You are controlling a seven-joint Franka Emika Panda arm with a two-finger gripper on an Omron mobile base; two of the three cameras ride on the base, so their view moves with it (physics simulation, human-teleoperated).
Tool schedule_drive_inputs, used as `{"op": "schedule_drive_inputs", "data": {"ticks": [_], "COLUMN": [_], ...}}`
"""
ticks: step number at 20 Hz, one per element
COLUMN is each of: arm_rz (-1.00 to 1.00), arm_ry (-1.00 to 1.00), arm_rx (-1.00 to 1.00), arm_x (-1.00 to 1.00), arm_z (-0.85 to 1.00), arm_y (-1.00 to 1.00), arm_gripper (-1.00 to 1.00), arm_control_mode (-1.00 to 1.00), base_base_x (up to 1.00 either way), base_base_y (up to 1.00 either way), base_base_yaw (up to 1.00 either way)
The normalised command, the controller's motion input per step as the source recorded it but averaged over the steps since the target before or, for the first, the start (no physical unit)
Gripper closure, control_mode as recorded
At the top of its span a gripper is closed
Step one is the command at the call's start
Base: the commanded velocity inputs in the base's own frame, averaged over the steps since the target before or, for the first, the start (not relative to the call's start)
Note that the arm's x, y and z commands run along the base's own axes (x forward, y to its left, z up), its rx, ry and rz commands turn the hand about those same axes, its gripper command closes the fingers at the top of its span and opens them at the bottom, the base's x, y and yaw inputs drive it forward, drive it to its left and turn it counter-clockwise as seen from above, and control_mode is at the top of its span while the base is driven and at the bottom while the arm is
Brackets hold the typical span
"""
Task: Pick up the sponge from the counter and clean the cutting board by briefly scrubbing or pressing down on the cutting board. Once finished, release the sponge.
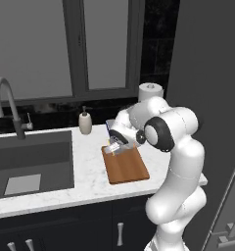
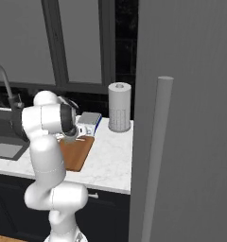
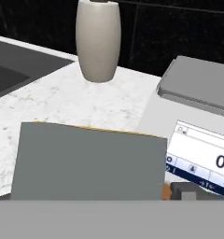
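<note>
The brown cutting board (image 1: 127, 166) lies on the white marble counter (image 1: 90, 169) right of the sink; it also shows in the right base view (image 2: 76, 153). My gripper (image 1: 114, 145) hangs over the board's far left corner, shut on the sponge (image 1: 110, 147), whose yellow layer peeks out below the hand. In the hand view the sponge (image 3: 90, 163) looms close, grey top with a thin yellow edge. A sliver of the board (image 3: 166, 191) shows beside it. Whether the sponge touches the board I cannot tell.
A grey-topped blue-and-white scale (image 3: 198, 121) stands just behind the board. A beige soap dispenser (image 1: 85, 122) sits at the back, near the dark sink (image 1: 31, 162) and faucet (image 1: 7, 105). A paper towel roll (image 2: 119, 108) stands right. A tall grey cabinet (image 2: 186, 118) walls the right side.
</note>
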Motion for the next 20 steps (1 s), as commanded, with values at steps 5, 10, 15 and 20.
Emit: {"op": "schedule_drive_inputs", "data": {"ticks": [5, 10, 15, 20], "arm_rz": [0.02, 0.07, 0.07, 0.05], "arm_ry": [0.01, -0.20, -0.29, -0.07], "arm_rx": [0.10, 0.03, 0.02, 0.00], "arm_x": [-0.05, -0.01, -0.02, 0.00], "arm_z": [0.42, 0.00, -0.41, -0.78], "arm_y": [-0.25, -0.29, -0.35, -0.14], "arm_gripper": [-1.00, -1.00, -1.00, -1.00], "arm_control_mode": [-1.00, -1.00, -1.00, -1.00], "base_base_x": [0.00, 0.00, 0.00, 0.00], "base_base_y": [0.00, 0.00, 0.00, 0.00], "base_base_yaw": [0.00, 0.00, 0.00, 0.00]}}
